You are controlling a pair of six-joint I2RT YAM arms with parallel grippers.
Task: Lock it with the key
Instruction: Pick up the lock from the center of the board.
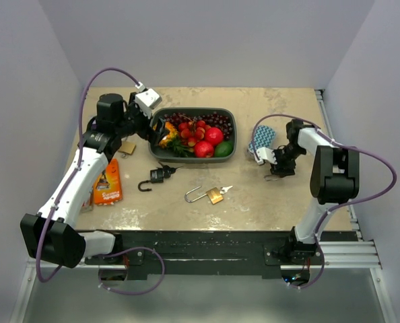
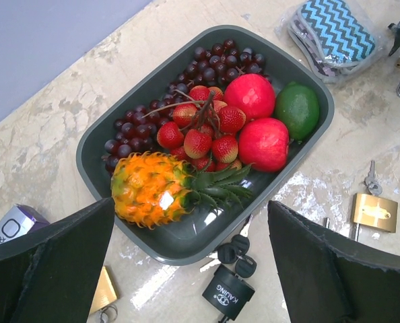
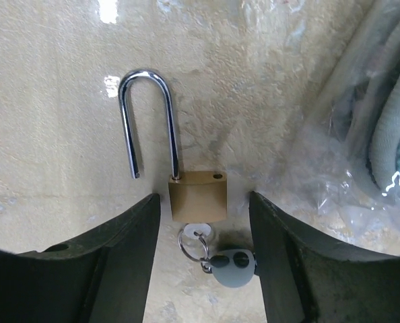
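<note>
From above, the left gripper hangs at the near-left corner of a fruit tray. The right gripper sits low beside a chevron pouch. Between the arms lie a black padlock and a brass padlock, both unlocked. A third padlock lies by the left arm, near an orange packet.

The left wrist view shows the left jaws wide apart and empty over the tray, which holds two red apples, one green fruit, strawberries and grapes.

The right wrist view shows the right jaws apart, flanking a fourth padlock. Its shackle is swung open and a key sits at its base. The bagged pouch crowds the right side.
</note>
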